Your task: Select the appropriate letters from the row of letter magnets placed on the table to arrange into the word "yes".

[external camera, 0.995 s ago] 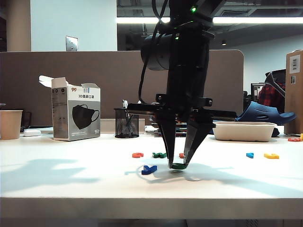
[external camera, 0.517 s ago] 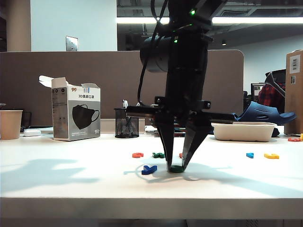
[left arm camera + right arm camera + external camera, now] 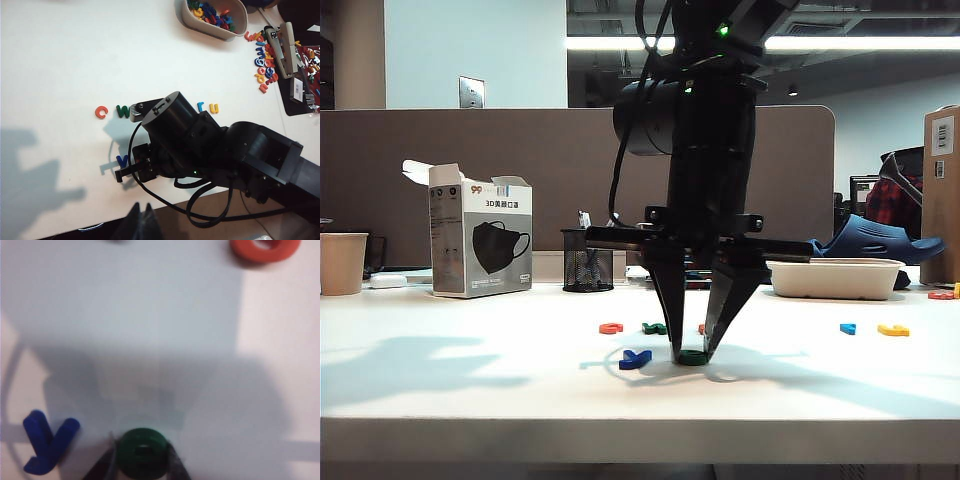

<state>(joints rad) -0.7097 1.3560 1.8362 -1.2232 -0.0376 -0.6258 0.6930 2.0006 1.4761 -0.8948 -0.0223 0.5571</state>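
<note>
The dark blue "y" [image 3: 635,358] [image 3: 47,447] lies flat on the white table [image 3: 470,380]. Just right of it in the exterior view, the green "e" [image 3: 694,357] [image 3: 143,452] rests on the table, with my right gripper [image 3: 693,352] [image 3: 143,465] pointing straight down and its fingers pressed against both sides of the letter. A bit of the red "s" [image 3: 703,328] shows behind a finger. My left gripper [image 3: 142,205] hangs shut off the table's front edge, holding nothing, and looks down on the right arm.
The row behind holds an orange-red "c" [image 3: 611,327], a dark green "w" [image 3: 656,327], a light blue letter [image 3: 848,327] and a yellow one [image 3: 893,329]. A mask box [image 3: 480,240], pen holder [image 3: 587,262], paper cup [image 3: 342,262] and white tray [image 3: 835,277] stand at the back.
My right gripper has sunk slightly and drifted a little left, bringing the green "e" down onto the table beside the "y". The left arm has stayed still.
</note>
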